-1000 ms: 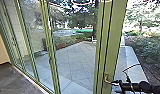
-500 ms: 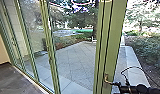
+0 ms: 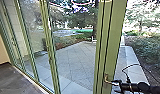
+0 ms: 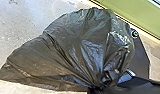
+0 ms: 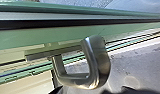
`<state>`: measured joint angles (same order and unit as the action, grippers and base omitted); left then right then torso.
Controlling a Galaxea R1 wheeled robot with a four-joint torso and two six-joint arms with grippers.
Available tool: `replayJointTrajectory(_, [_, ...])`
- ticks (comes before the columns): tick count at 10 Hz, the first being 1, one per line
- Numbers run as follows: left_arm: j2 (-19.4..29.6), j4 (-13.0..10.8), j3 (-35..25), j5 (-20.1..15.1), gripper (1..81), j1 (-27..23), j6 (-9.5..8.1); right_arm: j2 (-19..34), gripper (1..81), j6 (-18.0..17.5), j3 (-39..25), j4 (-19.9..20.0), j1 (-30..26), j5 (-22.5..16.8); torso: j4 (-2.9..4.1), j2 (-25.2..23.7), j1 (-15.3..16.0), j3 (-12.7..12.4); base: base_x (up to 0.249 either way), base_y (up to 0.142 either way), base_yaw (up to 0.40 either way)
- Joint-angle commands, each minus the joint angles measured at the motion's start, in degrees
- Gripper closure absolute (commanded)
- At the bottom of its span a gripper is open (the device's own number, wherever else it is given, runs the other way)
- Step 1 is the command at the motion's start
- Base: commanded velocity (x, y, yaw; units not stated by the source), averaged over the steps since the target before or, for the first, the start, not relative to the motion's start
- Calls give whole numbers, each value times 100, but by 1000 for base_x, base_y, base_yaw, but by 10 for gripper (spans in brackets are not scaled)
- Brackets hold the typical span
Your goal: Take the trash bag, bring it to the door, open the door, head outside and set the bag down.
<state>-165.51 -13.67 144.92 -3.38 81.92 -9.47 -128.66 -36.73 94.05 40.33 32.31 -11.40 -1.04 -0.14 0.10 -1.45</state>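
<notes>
In the head view, I have the green door frame [image 3: 114, 47] standing upright, with the metal handle [image 3: 107, 79] low on it and its grip bent toward my right side. My right arm [image 3: 142, 87] comes in low from the right, nearly level, and its claw [image 3: 117, 83] is right by the handle. A thin black cable [image 3: 131, 65] loops above the arm. Paving [image 3: 74, 60] and bushes [image 3: 148, 48] lie beyond.

In the left wrist view, the black trash bag [image 4: 78, 45] is at my left claw [image 4: 103, 84], near a green frame [image 4: 136, 12]. Its long axis runs from the bunched neck out to the wide, puffed body, with one side tapering to a corner. I'm pinching the neck; I can't tell whether the bag touches the pale floor [image 4: 23, 22].

In the right wrist view, the handle is a squared loop jutting from the frame. My right claw [image 5: 92, 90] is spread, its dark tips well apart at the loop; I can't tell if they touch it.
</notes>
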Motion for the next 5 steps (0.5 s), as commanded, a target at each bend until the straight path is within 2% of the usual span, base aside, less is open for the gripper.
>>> replayJointTrajectory(1, [53,57,28,-260,811,-391,-11,4,10,-18,139,72,-896,-214,0,0,0,0,0,0,0])
replayJointTrajectory(5, [52,39,28,-286,811,-365,-11,-277,10,-36,736,151,-948,-222,0,0,0,0,0,0,0])
